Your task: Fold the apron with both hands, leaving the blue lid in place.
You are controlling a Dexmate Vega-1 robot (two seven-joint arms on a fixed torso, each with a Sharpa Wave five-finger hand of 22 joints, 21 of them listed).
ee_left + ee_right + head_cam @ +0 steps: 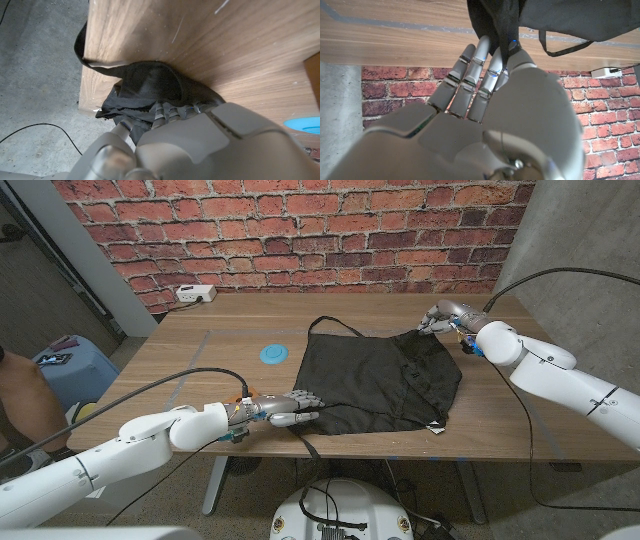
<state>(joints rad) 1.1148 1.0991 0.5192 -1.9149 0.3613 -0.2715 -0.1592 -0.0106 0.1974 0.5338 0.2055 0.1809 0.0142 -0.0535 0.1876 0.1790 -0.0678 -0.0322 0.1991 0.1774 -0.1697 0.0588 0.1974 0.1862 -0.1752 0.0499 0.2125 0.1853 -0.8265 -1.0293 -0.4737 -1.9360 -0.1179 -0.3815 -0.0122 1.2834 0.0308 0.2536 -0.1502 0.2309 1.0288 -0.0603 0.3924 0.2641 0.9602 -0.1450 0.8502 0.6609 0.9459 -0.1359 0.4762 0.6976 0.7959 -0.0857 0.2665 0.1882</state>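
Note:
The black apron (380,380) lies spread over the middle of the wooden table (200,370). My left hand (295,409) rests open on its near left corner by the table's front edge; in the left wrist view the cloth (150,85) bunches up at the fingers of that hand (210,145). My right hand (440,318) pinches the far right corner, and in the right wrist view the fabric (580,17) is caught between the thumb and fingers of that hand (495,115). The round blue lid (273,353) sits just left of the apron, apart from it, with its edge (302,123) also in the left wrist view.
One apron strap (310,448) hangs over the table's front edge; another loops at the far edge (335,323). A white power strip (195,293) lies at the back left. A blue stool (70,365) and a person's leg (20,395) are left of the table.

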